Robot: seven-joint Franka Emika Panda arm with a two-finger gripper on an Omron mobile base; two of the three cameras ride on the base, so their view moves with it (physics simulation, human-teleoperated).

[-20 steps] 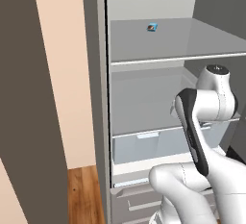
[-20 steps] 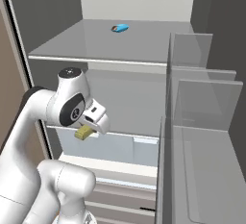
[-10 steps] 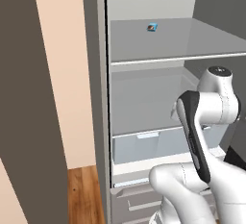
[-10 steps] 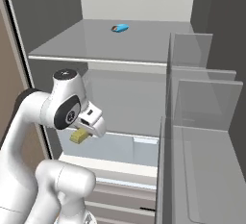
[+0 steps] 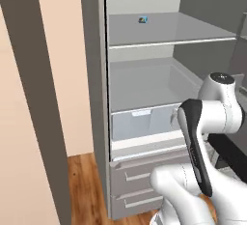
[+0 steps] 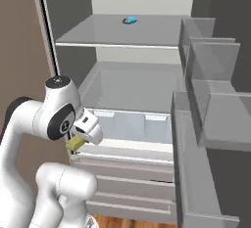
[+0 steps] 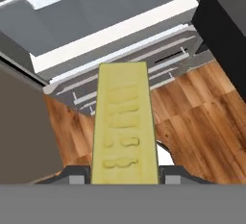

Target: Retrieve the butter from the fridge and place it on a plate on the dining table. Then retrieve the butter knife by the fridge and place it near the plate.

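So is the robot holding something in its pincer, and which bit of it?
Yes, the pincer is shut on the butter, a pale-yellow stick. It grips one end, and the rest sticks out ahead, in front of the open fridge.

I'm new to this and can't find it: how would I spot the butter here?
Start at the open fridge with its grey shelves and pale drawer. In front of that drawer hangs the white arm's gripper, shut on the butter: a small pale-yellow stick, unlike the little blue packet lying up on the top shelf.

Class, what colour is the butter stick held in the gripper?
The butter is pale yellow, seen best in the hand view.
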